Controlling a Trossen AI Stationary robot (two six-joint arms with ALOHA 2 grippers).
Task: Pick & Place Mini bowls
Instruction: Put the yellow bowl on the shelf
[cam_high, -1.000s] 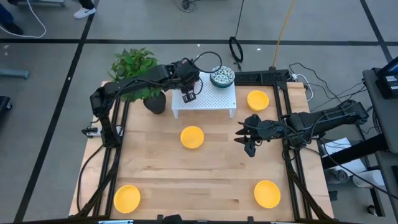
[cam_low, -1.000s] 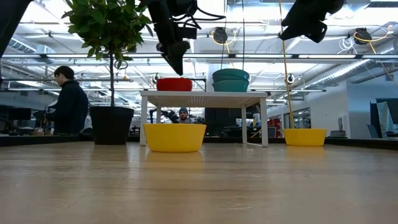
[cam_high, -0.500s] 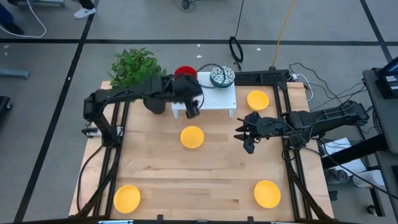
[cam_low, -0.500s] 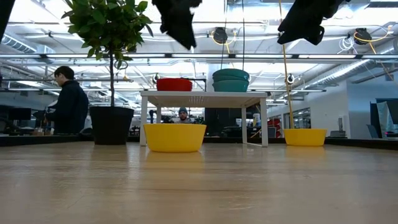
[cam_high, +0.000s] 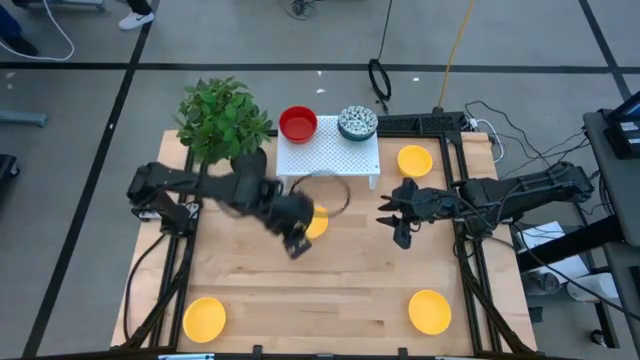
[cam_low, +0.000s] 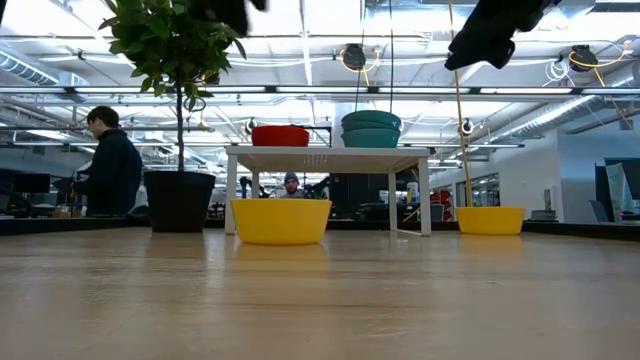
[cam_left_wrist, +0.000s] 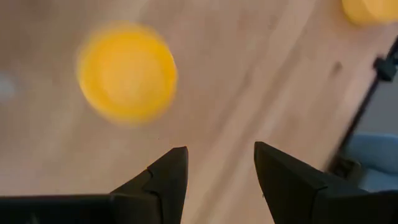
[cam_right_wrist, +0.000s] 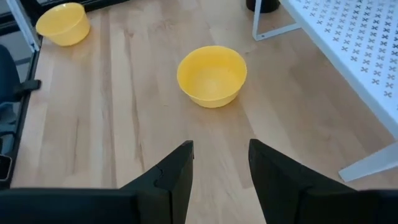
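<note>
My left gripper hovers open beside the centre yellow bowl, at its near-left side and above the table. A blurred yellow bowl shows beyond my left gripper. The red bowl and the patterned bowl stand on the white stand. More yellow bowls rest on the table at far right, near right and near left. My right gripper waits open to the right of centre, raised, with the centre yellow bowl ahead of it.
A potted plant in a black pot stands at the stand's left. Black frame rails run along both table sides. Bare wood lies between the near bowls. A person shows in the room behind.
My left gripper has moved from just above the red bowl on the stand and swung toward the table's near edge, ending beside the centre yellow bowl. The red bowl has stayed on the stand and now shows uncovered from above.
</note>
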